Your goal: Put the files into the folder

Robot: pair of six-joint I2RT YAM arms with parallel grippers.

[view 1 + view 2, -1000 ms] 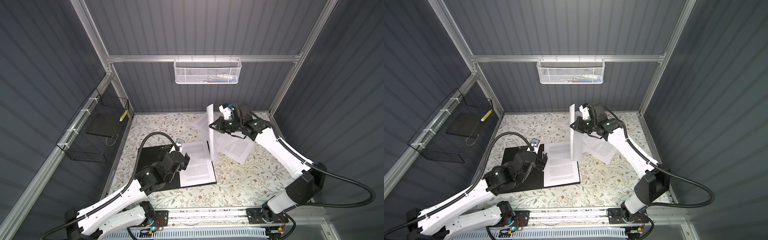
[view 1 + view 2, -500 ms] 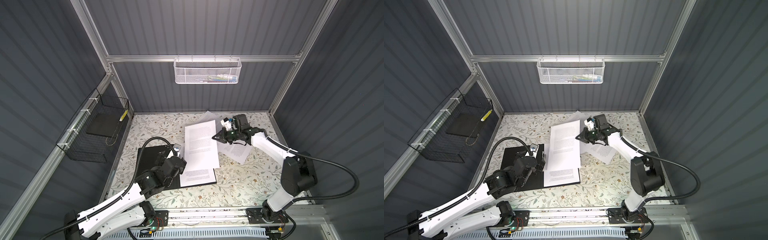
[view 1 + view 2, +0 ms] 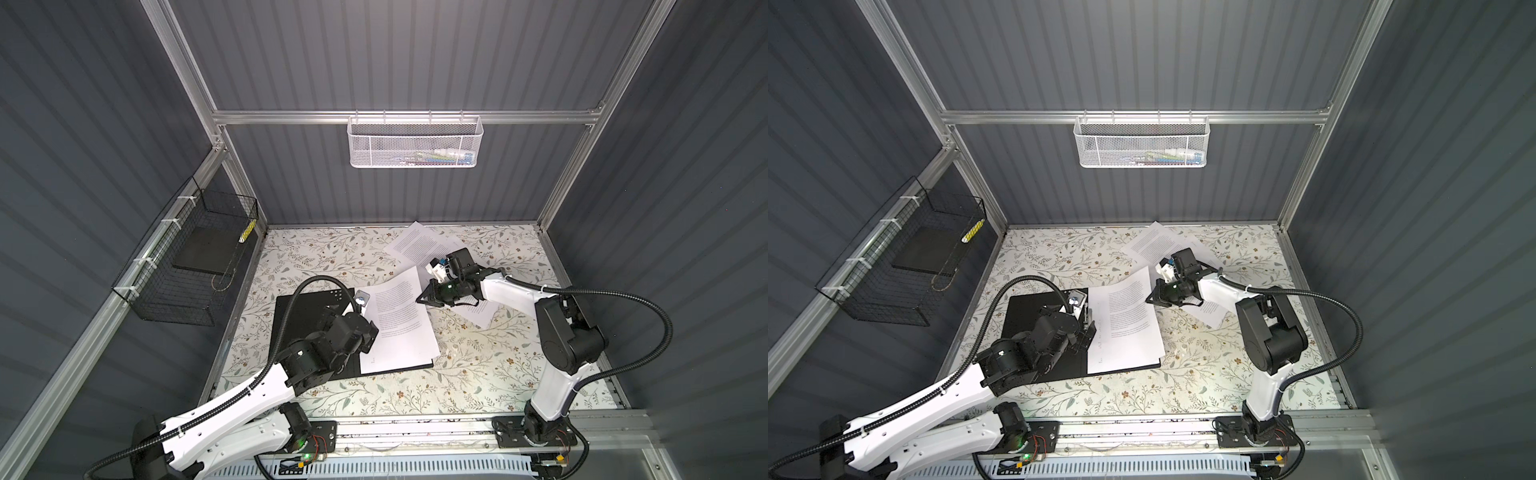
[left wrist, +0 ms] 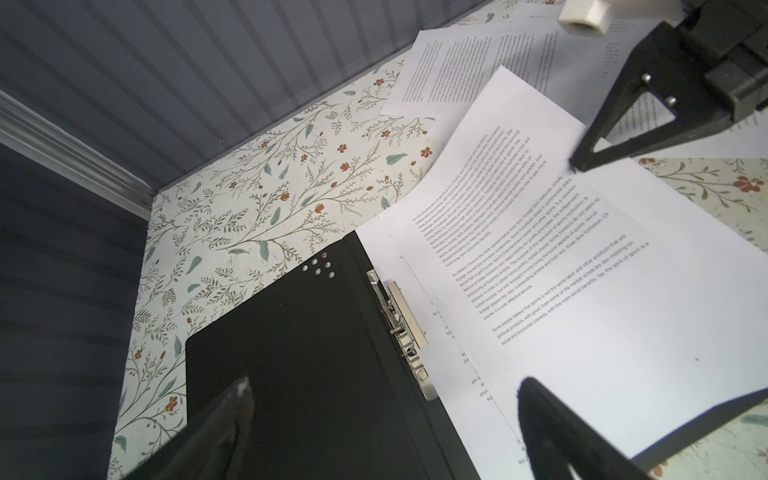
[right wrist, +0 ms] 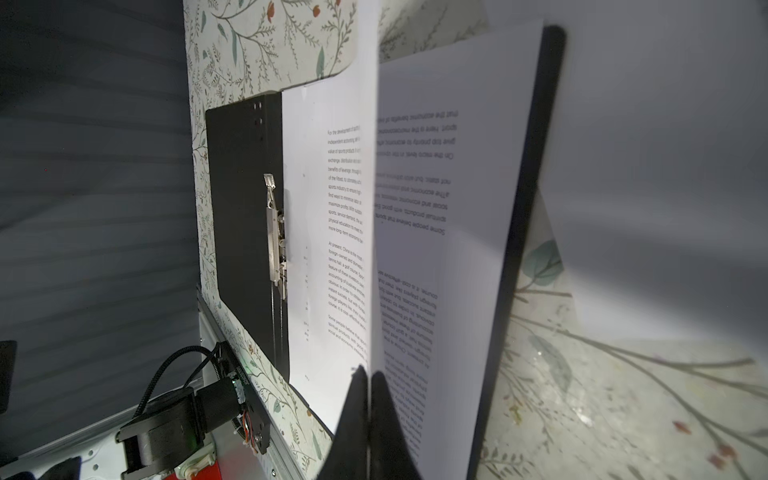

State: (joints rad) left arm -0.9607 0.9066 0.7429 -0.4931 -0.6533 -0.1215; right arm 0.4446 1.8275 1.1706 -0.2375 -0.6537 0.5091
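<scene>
The right pincer is pinched shut on the side edge of one thin white paper sheet printed with small black text. That sheet lies askew over the right half of the open flat folder, black inside, on the floral-patterned worktop. Its far corner sticks out past the folder's far edge. A second printed sheet lies squarely beneath it, beside the silver metal clip at the spine. The left pincer hovers over the spine with its jaws wide apart, holding nothing. More loose sheets lie overlapping near the back of the worktop, behind the right arm. Paper like this is probably almost weightless and limp. Held at a single point it will likely sag and pivot, and it should slip readily over the smooth page under it. A hard squeeze or a dragged corner could crease it. The blank margin at mid-edge looks the best place to hold, since the sheet would then hang evenly. For the flat ones, a corner raised by the overlap seems easiest to get under.
</scene>
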